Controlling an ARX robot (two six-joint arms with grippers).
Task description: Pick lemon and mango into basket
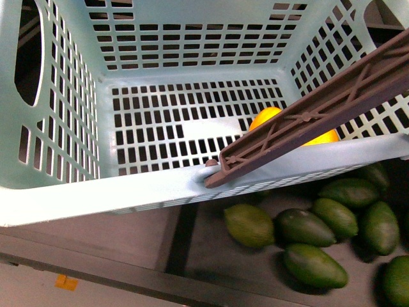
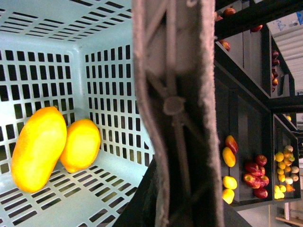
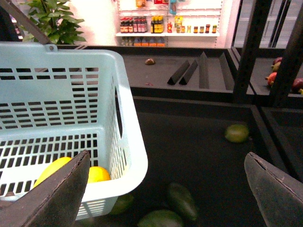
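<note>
- Dark shelving carries loose green avocados; stocked store shelves stand behind.
- Mango and lemon lie touching in a corner of the aqua basket, under its brown handle.
- Right gripper: jaws spread wide, empty, just outside the basket wall.
- Left gripper: closed on the basket's brown handle.

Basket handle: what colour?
Brown; the basket handle shows best in the front view.
</note>
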